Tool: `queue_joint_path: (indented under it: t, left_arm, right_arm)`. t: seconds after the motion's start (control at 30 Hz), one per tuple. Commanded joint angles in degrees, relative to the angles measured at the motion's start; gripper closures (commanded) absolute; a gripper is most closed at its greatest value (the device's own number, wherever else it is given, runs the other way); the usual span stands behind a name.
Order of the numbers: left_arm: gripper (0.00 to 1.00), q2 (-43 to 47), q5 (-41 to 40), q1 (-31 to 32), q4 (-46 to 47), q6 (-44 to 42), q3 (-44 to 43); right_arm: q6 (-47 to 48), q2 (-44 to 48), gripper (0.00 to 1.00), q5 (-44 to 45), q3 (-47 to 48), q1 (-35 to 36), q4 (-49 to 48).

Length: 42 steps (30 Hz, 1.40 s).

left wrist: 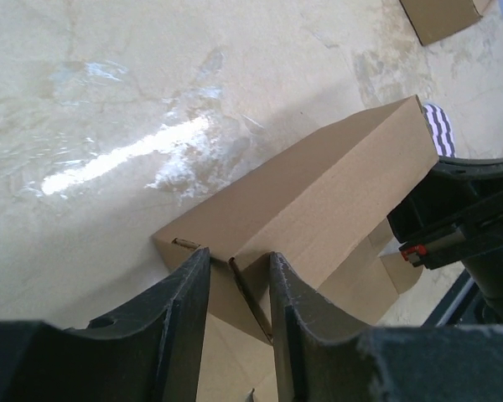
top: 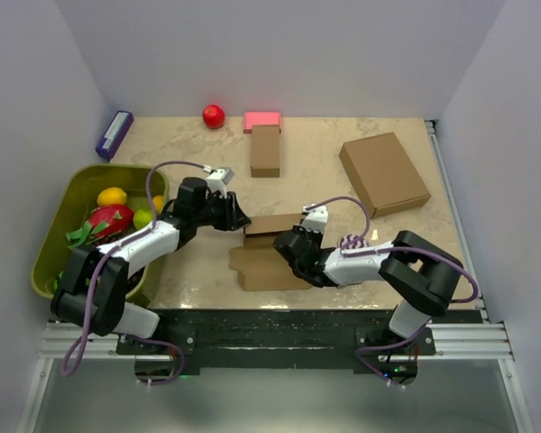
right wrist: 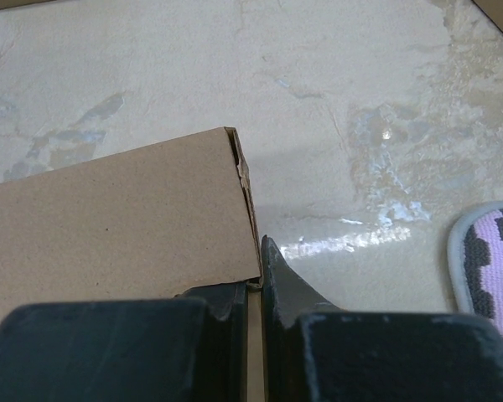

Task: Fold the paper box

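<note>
The right gripper is pinched together on a thin panel edge of the paper box, which lies half folded between the two grippers. The left gripper stands partly apart, straddling the end flap of the raised wall without clearly clamping it. My judgement of the risk: that flap slips out sideways, or the wall buckles under an uneven pull. Ahead of both grippers the table gives room; the larger brown box sits well beyond the right one
</note>
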<state>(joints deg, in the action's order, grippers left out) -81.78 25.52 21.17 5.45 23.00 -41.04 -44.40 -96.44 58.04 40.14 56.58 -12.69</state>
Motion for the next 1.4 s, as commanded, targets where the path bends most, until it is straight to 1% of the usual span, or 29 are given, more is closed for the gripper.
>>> queue_joint_path:
  t: [0.0, 0.1, 0.17, 0.2, 0.23, 0.3, 0.37, 0.4, 0.47, 0.5, 0.53, 0.6, 0.63, 0.7, 0.73, 0.8, 0.83, 0.93, 1.07, 1.17, 1.23, 1.3, 1.37]
  left_arm:
    - [0.74, -0.84, 2.43, 1.24, -5.37, -1.21, -0.27]
    - [0.74, -0.31, 2.17, 1.24, -5.37, -1.30, -0.19]
    - [0.74, -0.05, 3.13, 1.24, -5.19, -1.21, -0.19]
    - [0.72, 0.21, 3.57, 1.24, -4.84, -1.12, -0.01]
    - [0.71, 0.56, 4.01, 1.24, -4.23, -0.95, 0.08]
    - [0.70, 1.88, 3.75, 1.16, -4.22, -1.29, -0.01]
    - [0.69, 3.19, 2.96, 1.16, -4.40, -1.73, -0.01]
    - [0.68, 3.46, 2.78, 1.07, -4.40, -2.00, -0.01]
    - [0.67, 4.25, 2.78, 0.81, -4.40, -2.09, -0.18]
    - [0.66, 4.52, 3.30, 0.46, -4.22, -2.00, -0.18]
    - [0.66, 4.96, 3.57, -0.07, -4.14, -1.91, -0.18]
    - [0.63, 5.66, 4.27, -0.77, -3.79, -1.82, -0.18]
    - [0.61, 6.71, 4.28, -1.30, -3.61, -1.91, -0.27]
    - [0.57, 7.51, 3.23, -1.66, -3.61, -2.52, -0.71]
    - [0.51, 7.95, 2.70, -1.83, -3.78, -2.79, -0.97]
    - [0.45, 7.86, 1.73, -1.74, -4.39, -3.31, -2.29]
    - [0.40, 7.25, 1.64, -1.74, -4.66, -3.49, -3.51]
    - [0.34, 5.76, 2.34, -1.66, -5.36, -4.46, -6.85]
    - [0.31, 4.70, -0.02, -0.96, -8.08, -6.74, -11.60]
    - [0.31, 4.87, -2.84, 0.19, -9.58, -9.29, -13.02]
    - [0.31, 5.49, -4.24, 0.71, -9.93, -10.70, -12.58]
    - [0.30, 6.19, -6.26, 1.33, -11.07, -12.45, -12.49]
    - [0.31, 6.63, -7.32, 1.59, -11.95, -13.68, -12.58]
  right_arm:
    - [-4.01, 1.35, 1.00, 0.56, -3.32, -1.38, 9.48]
    - [-9.03, 0.21, 1.00, 3.83, -1.91, -1.38, 16.10]
    - [-3.62, 0.55, 0.99, 2.53, -2.87, -1.38, 12.71]
    - [-0.80, 2.03, 0.87, 1.04, -3.74, -1.38, 5.81]
    - [2.36, 2.92, 0.80, -1.41, -5.15, -1.38, 3.74]
    - [4.66, 6.24, 0.68, -3.36, -6.12, -1.38, 0.32]
    - [7.74, 9.06, 0.59, -5.21, -7.35, -1.38, -0.93]
    - [8.71, 11.95, 0.46, -5.83, -7.88, -1.38, -1.54]
    - [11.26, 15.48, 0.37, -7.76, -9.29, -1.38, -1.64]
    - [11.53, 17.24, 0.30, -8.46, -9.73, -1.38, -0.77]
    - [11.44, 21.34, 0.27, -8.64, -10.86, -1.38, -0.15]
    - [10.48, 25.58, 0.22, -9.00, -12.18, -1.29, 2.75]
    - [9.61, 29.61, 0.19, -9.00, -13.41, -1.29, 3.80]
    - [8.72, 33.58, 0.17, -10.31, -15.34, -1.38, 4.25]
    - [8.28, 35.69, 0.17, -10.32, -15.44, -1.47, 4.69]
    - [5.92, 35.97, 0.17, -8.30, -13.61, -1.47, 9.59]
    - [6.08, 35.28, 0.17, -8.21, -13.08, -1.64, 10.39]
    - [6.70, 33.70, 0.18, -8.91, -11.31, -1.65, 11.11]
    - [7.49, 29.14, 0.18, -10.14, -10.96, -1.65, 8.48]
    - [7.58, 25.97, 0.19, -8.91, -10.43, -1.65, 7.25]
    - [9.06, 23.33, 0.23, -9.26, -10.08, -1.82, 5.40]
    - [10.03, 19.74, 0.29, -9.87, -7.81, -2.43, 4.78]
    - [10.04, 17.01, 0.31, -10.05, -5.87, -3.57, 5.65]
